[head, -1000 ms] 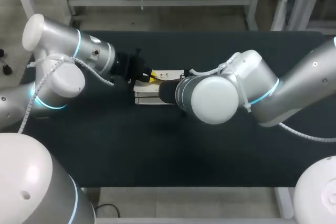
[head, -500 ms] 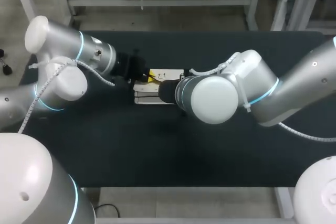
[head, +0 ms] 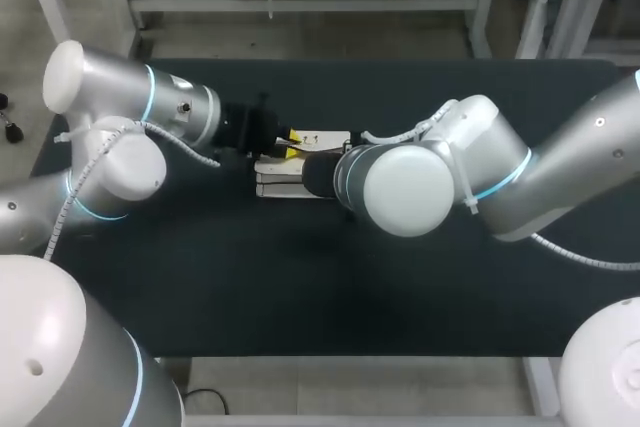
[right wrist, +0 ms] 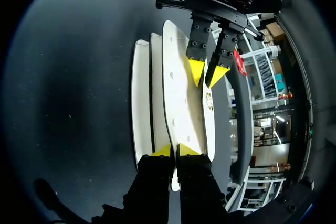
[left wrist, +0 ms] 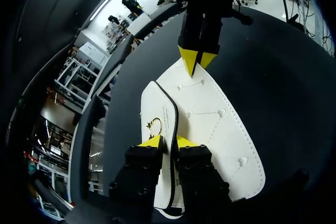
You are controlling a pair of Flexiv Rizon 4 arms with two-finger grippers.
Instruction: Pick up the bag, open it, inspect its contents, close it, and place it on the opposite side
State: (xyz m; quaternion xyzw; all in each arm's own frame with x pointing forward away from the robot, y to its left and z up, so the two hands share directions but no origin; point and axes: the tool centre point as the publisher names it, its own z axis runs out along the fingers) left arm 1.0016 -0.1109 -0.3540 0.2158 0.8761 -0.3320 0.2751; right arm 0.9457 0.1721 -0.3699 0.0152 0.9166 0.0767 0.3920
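I am looking down on a black table with a plain matte top. A white bag lies on it, about midway between the table's side edges and nearer its far edge than its near one. The bag has stitched seams, small studs, black trim and several flat layers stacked together.
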